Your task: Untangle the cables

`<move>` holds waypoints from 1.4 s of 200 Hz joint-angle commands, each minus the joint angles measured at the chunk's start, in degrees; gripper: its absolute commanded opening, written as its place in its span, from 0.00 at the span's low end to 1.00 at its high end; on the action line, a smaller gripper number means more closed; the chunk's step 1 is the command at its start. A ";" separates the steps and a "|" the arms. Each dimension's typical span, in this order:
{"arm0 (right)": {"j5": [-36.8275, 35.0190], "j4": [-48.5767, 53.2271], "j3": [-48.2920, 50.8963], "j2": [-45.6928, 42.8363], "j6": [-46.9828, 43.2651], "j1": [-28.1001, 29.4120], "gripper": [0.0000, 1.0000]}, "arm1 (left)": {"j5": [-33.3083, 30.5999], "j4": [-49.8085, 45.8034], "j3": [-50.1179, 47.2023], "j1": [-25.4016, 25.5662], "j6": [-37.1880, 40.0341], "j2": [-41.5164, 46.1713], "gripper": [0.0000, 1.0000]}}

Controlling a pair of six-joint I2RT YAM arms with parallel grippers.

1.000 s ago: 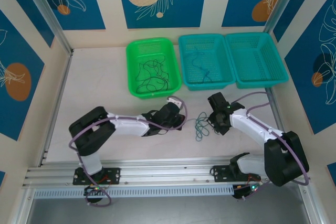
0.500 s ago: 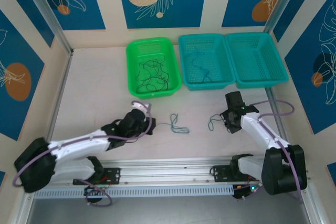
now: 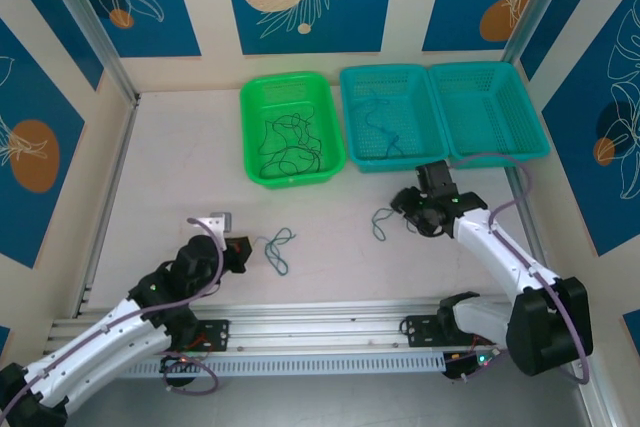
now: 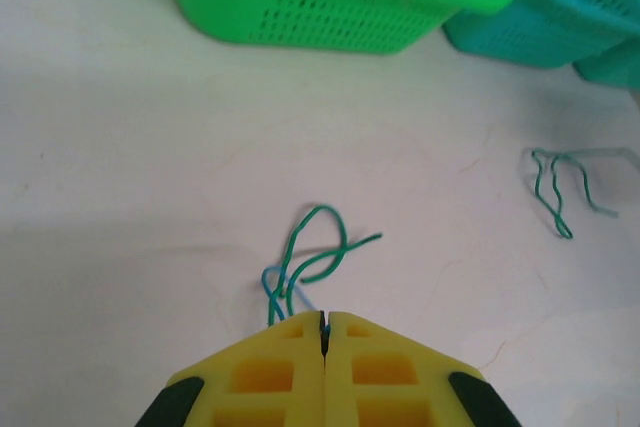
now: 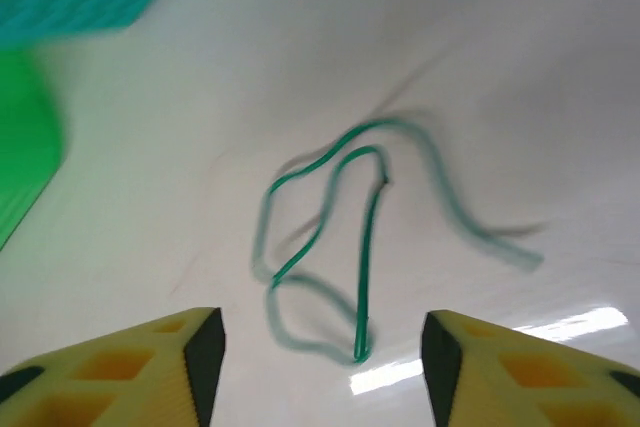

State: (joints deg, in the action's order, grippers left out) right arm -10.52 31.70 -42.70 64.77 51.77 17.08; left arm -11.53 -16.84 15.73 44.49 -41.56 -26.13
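Note:
My left gripper [image 3: 243, 251] is low at the front left, shut on a blue cable [image 4: 318, 252] that trails forward from its tips [image 4: 324, 319] to a green one on the table. This small pair of strands [image 3: 279, 248] lies just right of the gripper. A separate green cable [image 3: 380, 222] lies on the table right of centre. My right gripper [image 3: 404, 211] hovers just right of it, open. Seen from the right wrist, this green cable [image 5: 364, 247] lies loose on the table between the spread fingers of that gripper [image 5: 320, 345], touching neither pad. The same loose cable [image 4: 553, 190] appears at the right of the left wrist view.
Three baskets stand in a row at the back. The green basket [image 3: 292, 175] holds black cables [image 3: 288, 137], the middle teal basket [image 3: 392, 161] holds a blue cable [image 3: 383, 127], and the right teal basket [image 3: 497, 154] has nothing visible in it. An aluminium rail [image 3: 320, 322] runs along the near edge.
The left arm drew back to the front left, dragging its blue and green strands along. The right gripper opened and let go of the green cable, which now lies on the table.

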 commanded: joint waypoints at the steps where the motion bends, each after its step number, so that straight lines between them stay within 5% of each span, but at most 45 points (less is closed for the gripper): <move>1: 3.97 1.67 -3.84 -3.32 -6.74 3.54 0.67 | 2.56 -0.31 0.66 -0.63 0.17 -3.46 0.00; 48: 4.35 -3.83 -3.82 -7.57 -4.42 19.13 0.71 | 3.30 2.44 3.60 -0.63 2.48 -9.03 0.00; 101: 4.20 -5.04 -15.87 18.83 -0.29 33.00 0.68 | 4.41 3.34 4.90 -0.70 3.74 -11.89 0.00; 139: 5.20 -4.10 -27.24 37.35 -0.46 35.00 0.62 | 4.75 3.16 4.82 -0.85 3.46 -11.41 0.00; 177: 5.25 -3.27 -32.24 46.24 0.88 35.98 0.55 | 4.85 2.68 3.84 -0.90 2.64 -9.85 0.00; 214: 3.15 -4.15 -31.53 48.35 2.24 35.58 0.41 | 4.69 2.39 3.06 -0.89 2.49 -8.63 0.00; 260: 3.16 -4.46 -29.22 47.55 2.66 34.71 0.03 | 4.55 1.89 2.51 -0.89 2.02 -7.34 0.00; 280: 0.72 -4.71 -26.48 44.15 2.62 33.63 0.00 | 3.89 1.13 2.36 -0.90 1.92 -6.46 0.00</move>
State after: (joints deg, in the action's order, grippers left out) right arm -6.66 25.50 -72.71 112.14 54.02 51.81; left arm -7.51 -14.52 18.74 44.25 -39.09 -33.91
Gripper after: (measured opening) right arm 0.059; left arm 0.043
